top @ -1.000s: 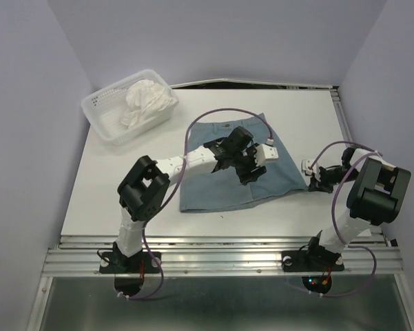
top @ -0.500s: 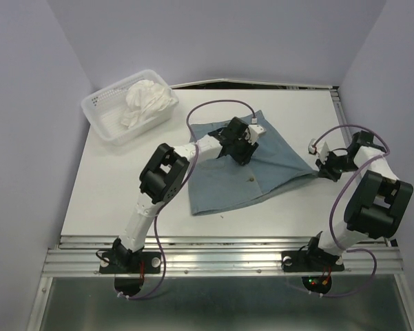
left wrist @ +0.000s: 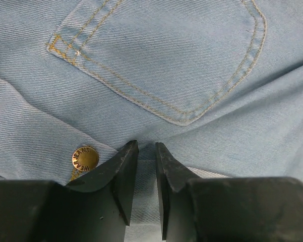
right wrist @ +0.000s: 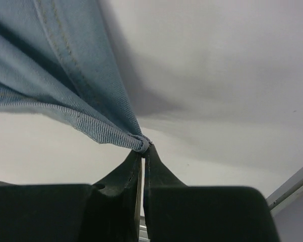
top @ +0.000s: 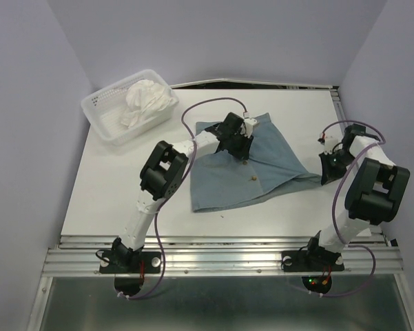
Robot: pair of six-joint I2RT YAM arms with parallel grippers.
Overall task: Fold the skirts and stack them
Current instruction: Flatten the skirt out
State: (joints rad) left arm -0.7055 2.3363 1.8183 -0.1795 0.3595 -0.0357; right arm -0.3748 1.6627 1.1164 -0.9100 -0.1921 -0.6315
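Observation:
The blue-grey denim skirt [top: 251,169] lies spread on the white table [top: 124,186], its waist toward the back. My left gripper [top: 238,146] presses on it near the waist. In the left wrist view the jaws [left wrist: 146,146] are nearly closed, pinching a ridge of denim [left wrist: 166,60] beside a brass button [left wrist: 84,159] and below a pocket. My right gripper [top: 324,174] is shut on the skirt's right hem corner [right wrist: 55,60], which is bunched at its tips [right wrist: 143,147] just above the table. The white ruffled skirt [top: 148,100] sits crumpled in the basket.
The white mesh basket [top: 100,114] stands at the back left corner. Purple cables loop over both arms. A metal rail [top: 220,252] runs along the table's near edge. Walls close in on the left, back and right.
The left gripper moved toward the back. The right gripper swung back and outward with the hem corner. The skirt turned and stretched to a point on the right.

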